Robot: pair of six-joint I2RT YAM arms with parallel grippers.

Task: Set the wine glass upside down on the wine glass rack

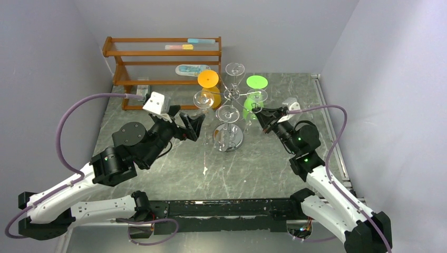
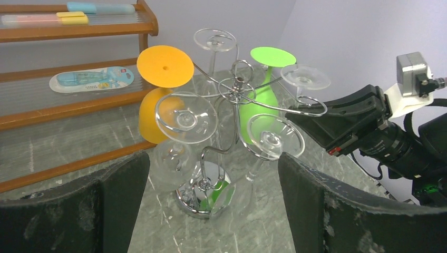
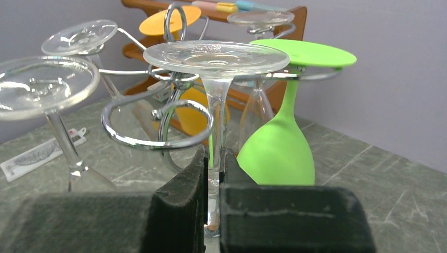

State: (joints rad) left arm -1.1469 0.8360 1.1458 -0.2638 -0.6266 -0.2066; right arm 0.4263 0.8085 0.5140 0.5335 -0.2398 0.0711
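Observation:
The chrome wine glass rack [image 1: 232,95] stands mid-table on its mirror base [image 2: 203,200], with curled arms [image 3: 158,138]. An orange glass [image 1: 209,87], a green glass [image 3: 279,153] and several clear glasses hang from it upside down. My right gripper [image 3: 213,174] is shut on the stem of a clear wine glass [image 3: 216,55], held upside down with its foot on top. The stem stands right at the edge of a wire loop on the rack's right side [image 2: 304,77]. My left gripper [image 2: 213,176] is open and holds nothing, just left of the rack [image 1: 192,124].
An orange-brown wooden shelf rack [image 1: 158,58] with small packets stands at the back left, close behind the orange glass. The walls close in on three sides. A purple cable [image 1: 79,105] loops above my left arm, and another [image 1: 337,132] trails off my right.

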